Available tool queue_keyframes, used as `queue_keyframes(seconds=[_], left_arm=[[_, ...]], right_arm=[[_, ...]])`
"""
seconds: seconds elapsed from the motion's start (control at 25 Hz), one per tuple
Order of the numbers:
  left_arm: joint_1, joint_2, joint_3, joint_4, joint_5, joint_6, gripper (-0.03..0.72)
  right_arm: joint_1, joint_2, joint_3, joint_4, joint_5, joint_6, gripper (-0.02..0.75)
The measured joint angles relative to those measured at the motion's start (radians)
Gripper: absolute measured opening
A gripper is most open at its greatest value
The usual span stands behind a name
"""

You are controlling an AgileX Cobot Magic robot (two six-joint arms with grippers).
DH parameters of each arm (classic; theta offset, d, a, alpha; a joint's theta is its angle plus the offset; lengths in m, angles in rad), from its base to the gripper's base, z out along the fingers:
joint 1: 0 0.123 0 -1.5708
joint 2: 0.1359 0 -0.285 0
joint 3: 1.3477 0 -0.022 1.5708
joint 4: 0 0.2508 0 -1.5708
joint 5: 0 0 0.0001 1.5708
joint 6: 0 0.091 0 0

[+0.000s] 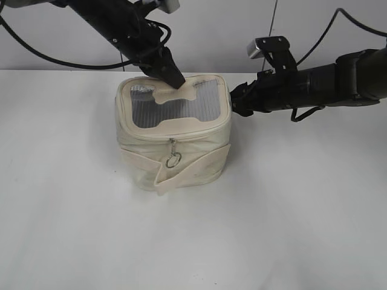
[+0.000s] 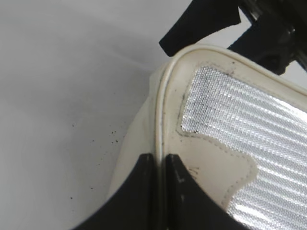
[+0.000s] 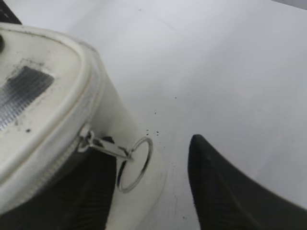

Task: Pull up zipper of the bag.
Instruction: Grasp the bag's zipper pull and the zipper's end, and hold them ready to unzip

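Observation:
The cream bag (image 1: 181, 163) stands mid-table, its grey mesh lid (image 1: 181, 109) with a bone-shaped patch facing up. The zipper track (image 1: 199, 134) runs under the lid rim. One silver ring pull (image 1: 173, 160) hangs at the front. My left gripper (image 1: 174, 78) presses on the lid's back edge; in the left wrist view its jaws (image 2: 160, 160) are closed on the rim piping (image 2: 162, 110). My right gripper (image 1: 237, 104) is at the bag's right side. It is open (image 3: 151, 148), with a second ring pull (image 3: 135, 164) between its fingers, untouched, hanging from the zipper track (image 3: 53, 163).
The bag's wide cream strap (image 1: 193, 168) wraps its front low down. White table (image 1: 302, 211) lies all around, with small dark specks near the bag (image 2: 112, 136). Black cables trail behind both arms.

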Motion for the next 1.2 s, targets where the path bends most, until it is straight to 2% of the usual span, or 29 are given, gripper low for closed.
queue_keyframes(seconds=[0.16,0.32,0.4,0.68,1.2], left_arm=[[0.0,0.0,0.0,0.0,0.0,0.0,0.045],[-0.001,0.0,0.0,0.0,-0.001,0.0,0.046],[-0.001,0.0,0.0,0.0,-0.002,0.0,0.046],[-0.002,0.0,0.0,0.002,-0.016,-0.005,0.044],[-0.003,0.0,0.0,0.012,-0.034,-0.077,0.044]], right_arm=[[0.004,0.0,-0.001,0.023,0.002,-0.037,0.347],[0.007,0.0,-0.002,0.042,0.007,-0.077,0.112],[0.007,0.0,-0.002,0.04,0.007,-0.076,0.05],[-0.013,-0.034,0.086,-0.088,0.014,0.067,0.021],[-0.018,-0.255,0.311,-0.1,0.003,0.097,0.015]])
